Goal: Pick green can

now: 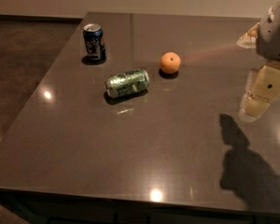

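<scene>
The near part of the table (130, 171) lies bare apart from some light glints, and on the right the arm's dark shadow (245, 167) falls across the surface. Above that shadow, at the right edge of the view, the gripper (255, 104) hangs over the tabletop, its cream-coloured parts pointing down. It touches nothing, and nothing can be seen held in it; whether it is open or shut I cannot tell from this angle. A little farther back and well apart from it, toward the left of centre, the green can (127, 83) lies on its side on the table, its silver end turned toward the near left. Just behind and to the right of it sits an orange (170, 62), near but not touching. Farthest back on the left, a dark blue can (94, 42) stands upright. As I judge it, the pick has barely begun: the can is untouched, and the whole reach across, the descent, the grasp and the lift are all left to do.
</scene>
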Controlling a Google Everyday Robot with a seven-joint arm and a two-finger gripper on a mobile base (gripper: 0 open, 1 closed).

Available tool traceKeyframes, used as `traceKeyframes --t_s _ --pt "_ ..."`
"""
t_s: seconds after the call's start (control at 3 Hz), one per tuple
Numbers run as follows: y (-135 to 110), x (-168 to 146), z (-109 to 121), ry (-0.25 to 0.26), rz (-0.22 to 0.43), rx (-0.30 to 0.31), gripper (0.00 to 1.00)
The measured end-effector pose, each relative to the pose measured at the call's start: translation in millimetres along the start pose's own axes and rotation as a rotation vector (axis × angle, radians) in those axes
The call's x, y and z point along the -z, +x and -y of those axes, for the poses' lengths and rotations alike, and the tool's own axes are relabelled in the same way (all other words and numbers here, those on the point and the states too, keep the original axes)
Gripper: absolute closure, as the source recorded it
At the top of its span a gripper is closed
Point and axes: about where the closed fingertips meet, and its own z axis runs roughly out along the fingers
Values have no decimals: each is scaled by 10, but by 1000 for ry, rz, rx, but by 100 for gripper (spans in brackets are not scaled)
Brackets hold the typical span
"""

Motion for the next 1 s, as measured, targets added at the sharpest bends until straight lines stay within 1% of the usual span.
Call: traceKeyframes --t_s 0.33,0.67,1.0 --pt "-309 -154 220 -22 41 41 0" --pt "-855 -429 488 -44 108 135 0" --pt "-1201 -611 616 -51 134 205 0"
